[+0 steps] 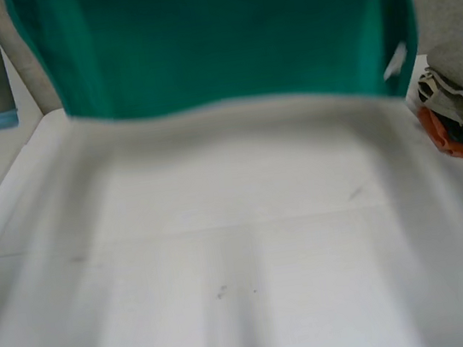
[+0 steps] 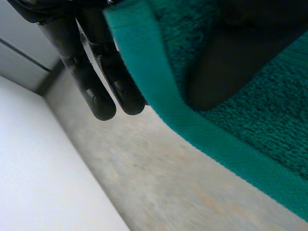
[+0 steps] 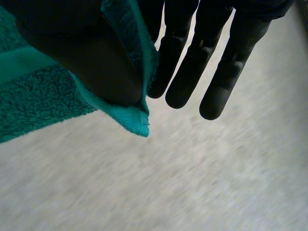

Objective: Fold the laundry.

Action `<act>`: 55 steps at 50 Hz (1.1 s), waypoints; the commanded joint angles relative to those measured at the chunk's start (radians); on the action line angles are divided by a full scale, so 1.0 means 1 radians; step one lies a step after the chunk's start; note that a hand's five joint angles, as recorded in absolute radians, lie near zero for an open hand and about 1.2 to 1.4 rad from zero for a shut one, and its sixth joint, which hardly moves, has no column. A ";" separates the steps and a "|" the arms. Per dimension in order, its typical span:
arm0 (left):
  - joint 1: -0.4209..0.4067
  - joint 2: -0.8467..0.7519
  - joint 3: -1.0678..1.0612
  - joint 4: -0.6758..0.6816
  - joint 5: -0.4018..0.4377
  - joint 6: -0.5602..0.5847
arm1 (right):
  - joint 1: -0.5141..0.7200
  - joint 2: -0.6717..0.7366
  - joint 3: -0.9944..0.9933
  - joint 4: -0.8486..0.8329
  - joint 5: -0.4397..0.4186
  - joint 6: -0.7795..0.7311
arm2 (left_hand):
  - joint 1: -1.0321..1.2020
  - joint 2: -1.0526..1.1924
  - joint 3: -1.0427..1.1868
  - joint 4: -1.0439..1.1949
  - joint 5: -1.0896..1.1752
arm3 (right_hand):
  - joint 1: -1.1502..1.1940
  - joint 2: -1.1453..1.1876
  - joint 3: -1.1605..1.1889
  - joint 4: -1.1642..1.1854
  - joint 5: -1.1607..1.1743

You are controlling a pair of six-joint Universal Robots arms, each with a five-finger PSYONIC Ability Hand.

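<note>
You see a green towel [image 1: 221, 37] held up off the white table [image 1: 245, 266], hanging across the far side of the head view with its lower edge clear of the tabletop. Your left hand [image 2: 96, 72] keeps its fingers straight along the towel's hemmed edge, with the thumb pressed onto the cloth, pinching it. Your right hand [image 3: 226, 72] pinches a corner of the towel between thumb and straight fingers. A pile of clothes [image 1: 460, 111] lies at the table's right edge.
</note>
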 commanded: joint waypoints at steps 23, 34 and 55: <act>0.016 0.184 -0.971 -0.418 0.018 0.064 | -0.020 0.116 0.514 0.505 -0.118 -0.067 | 0.229 0.197 0.201 0.194 0.253 | 0.248 0.218 0.204 0.197 0.204; 0.085 0.539 -1.180 -1.029 0.024 0.326 | -0.124 -0.304 0.846 0.917 -0.064 -0.372 | 0.229 0.197 0.201 0.194 0.253 | 0.248 0.218 0.204 0.197 0.204; 0.007 0.078 -0.759 -0.463 -0.033 0.270 | 0.000 0.128 0.492 0.325 -0.050 -0.301 | 0.229 0.197 0.201 0.194 0.253 | 0.248 0.218 0.204 0.197 0.204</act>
